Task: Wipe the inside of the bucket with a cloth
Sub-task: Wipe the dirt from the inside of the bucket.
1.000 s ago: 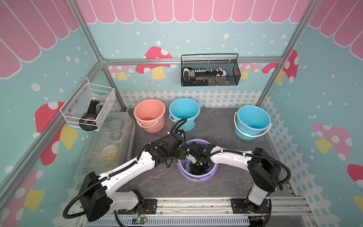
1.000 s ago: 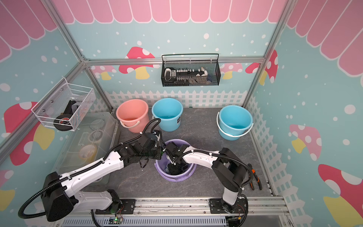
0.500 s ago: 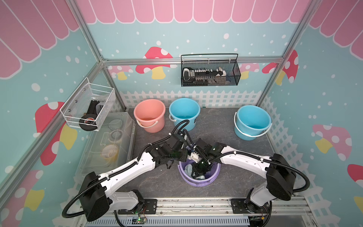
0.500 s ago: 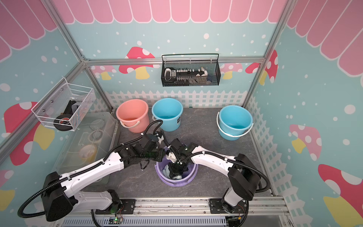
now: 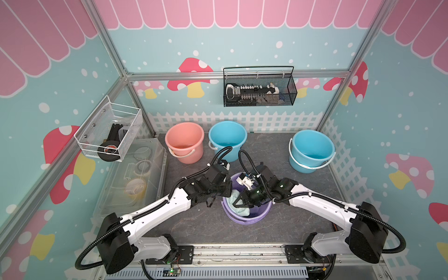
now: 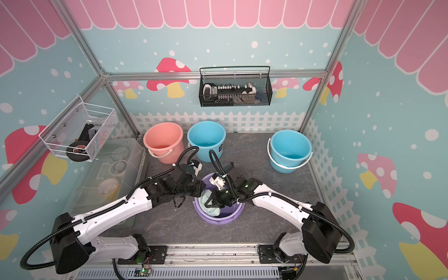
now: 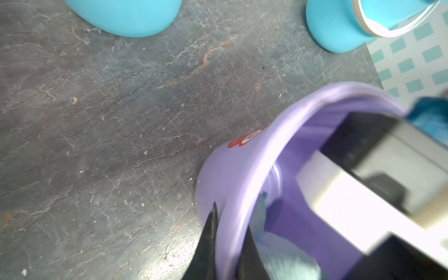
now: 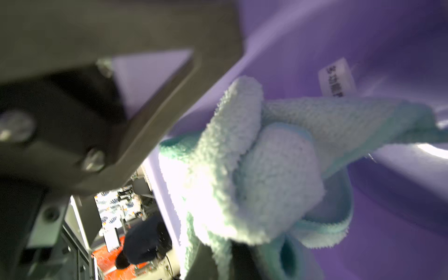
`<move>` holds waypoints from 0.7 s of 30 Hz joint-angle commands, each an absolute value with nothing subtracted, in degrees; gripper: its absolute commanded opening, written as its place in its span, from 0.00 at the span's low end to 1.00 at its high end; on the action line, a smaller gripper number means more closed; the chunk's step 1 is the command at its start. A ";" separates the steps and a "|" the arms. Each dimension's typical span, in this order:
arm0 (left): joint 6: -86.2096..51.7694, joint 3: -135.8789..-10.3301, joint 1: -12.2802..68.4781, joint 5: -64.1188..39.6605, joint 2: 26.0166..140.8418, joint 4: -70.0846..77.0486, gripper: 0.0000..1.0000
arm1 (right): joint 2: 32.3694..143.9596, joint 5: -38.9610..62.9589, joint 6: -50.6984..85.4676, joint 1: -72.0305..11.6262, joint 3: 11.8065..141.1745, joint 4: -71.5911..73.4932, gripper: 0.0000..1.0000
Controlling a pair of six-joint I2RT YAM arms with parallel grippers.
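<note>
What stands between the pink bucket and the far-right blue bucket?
The middle blue bucket, beside the pink bucket, then bare tabletop; both top views show it.

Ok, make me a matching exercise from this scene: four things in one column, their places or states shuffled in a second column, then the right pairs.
Things:
1. cloth
2. left gripper
3. pink bucket
4. black mesh basket

Places or states:
A. hanging on the back wall
B. shut on the rim of the purple bucket
C. bunched inside the purple bucket, held by the right gripper
D. standing upright at the back beside a blue bucket

Pairs: 1-C, 2-B, 3-D, 4-A
</note>
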State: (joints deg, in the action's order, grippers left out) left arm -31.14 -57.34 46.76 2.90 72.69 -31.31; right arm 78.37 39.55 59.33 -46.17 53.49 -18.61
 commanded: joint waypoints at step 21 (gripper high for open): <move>-36.18 -59.41 49.05 6.15 72.22 -26.04 0.00 | 100.94 19.59 62.68 -44.92 55.87 -3.86 0.00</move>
State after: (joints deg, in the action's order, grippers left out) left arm -38.04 -57.36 46.89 12.03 72.84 -29.93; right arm 96.44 25.78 62.43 -45.54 54.96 -5.89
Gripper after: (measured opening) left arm 0.096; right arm 0.053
